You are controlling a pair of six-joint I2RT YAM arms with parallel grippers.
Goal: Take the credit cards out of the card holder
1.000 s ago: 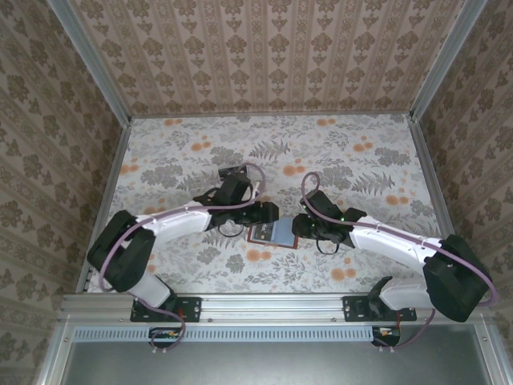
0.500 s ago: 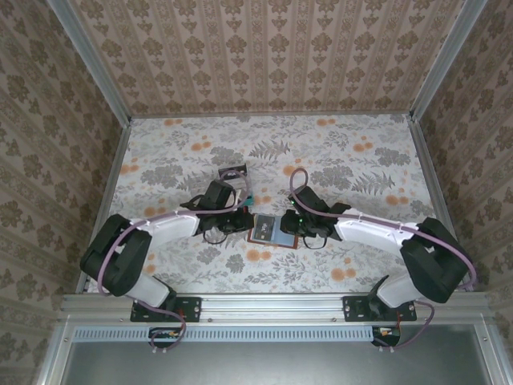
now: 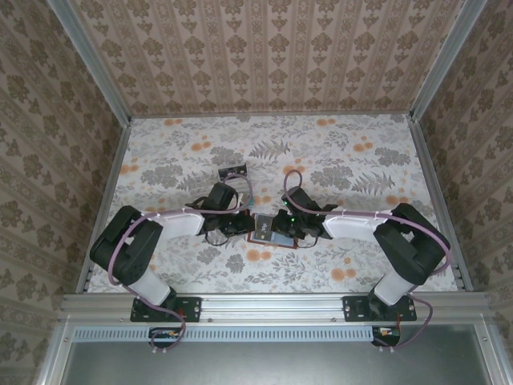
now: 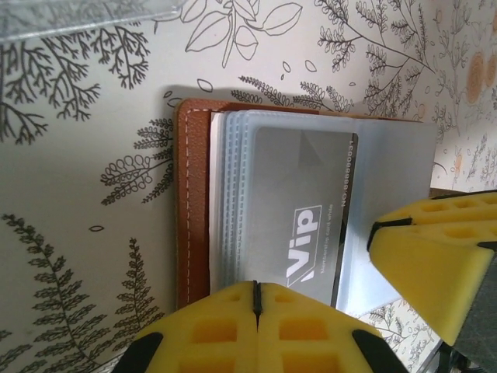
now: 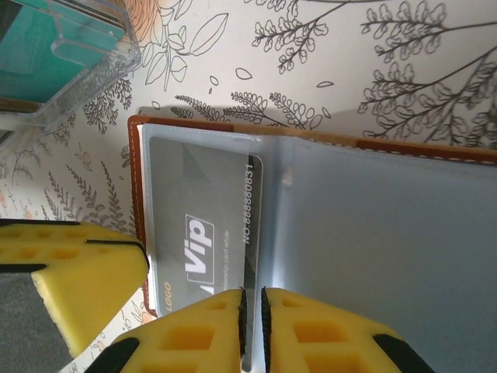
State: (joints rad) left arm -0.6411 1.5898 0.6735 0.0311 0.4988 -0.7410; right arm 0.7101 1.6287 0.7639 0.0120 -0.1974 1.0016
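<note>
The card holder lies open mid-surface. The left wrist view shows the left gripper closed at its left edge. The right wrist view adds a clear box and the right gripper slightly open at the grey card's edge.

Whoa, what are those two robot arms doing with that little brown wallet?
They are trying to get a card out of it. The brown card holder lies open on the flowery table, with a grey card tucked in a clear sleeve. The left claw is shut at one edge of the holder, maybe pinning it. The right claw is slightly open at the card's edge, not yet pinching it. The card is not out yet.
</note>
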